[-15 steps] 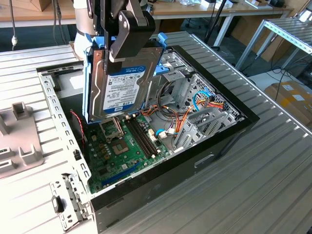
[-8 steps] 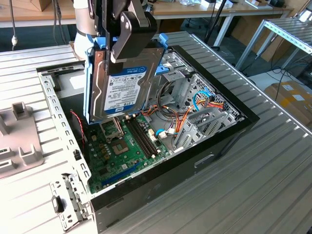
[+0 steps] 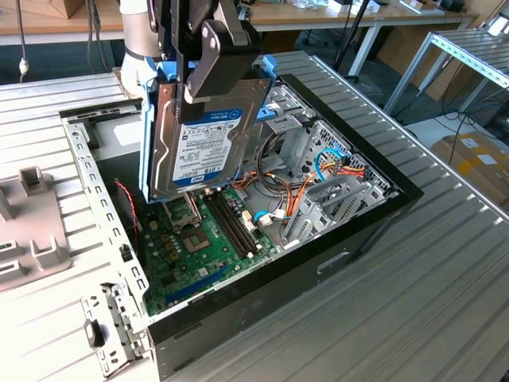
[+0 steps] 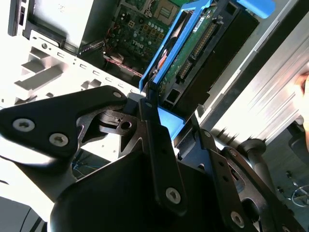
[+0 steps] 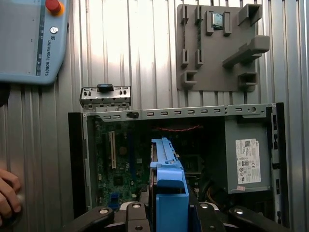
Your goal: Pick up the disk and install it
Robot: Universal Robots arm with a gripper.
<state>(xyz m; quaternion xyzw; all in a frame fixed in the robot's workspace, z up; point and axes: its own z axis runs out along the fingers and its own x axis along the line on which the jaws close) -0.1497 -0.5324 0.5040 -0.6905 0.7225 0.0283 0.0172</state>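
Observation:
The disk (image 3: 203, 135) is a silver-grey hard drive with a white label, set in a blue plastic frame. It hangs upright on edge above the open computer case (image 3: 374, 215). My gripper (image 3: 213, 76) is shut on its upper edge, with one black finger lying across the label side. In the second wrist view the disk (image 4: 193, 53) extends away from the gripper (image 4: 166, 121), and its connector edge faces up. In the first wrist view the blue frame of the disk (image 5: 166, 169) stands over the case interior. The disk's lower edge is well above the motherboard (image 3: 191, 255).
Inside the case are a metal drive cage (image 3: 318, 151) with coloured cables and a grey power supply (image 5: 246, 159). A grey fixture plate (image 5: 222, 48) and a teach pendant (image 5: 29, 38) lie on the ribbed table. A person's hand (image 5: 7, 198) rests beside the case.

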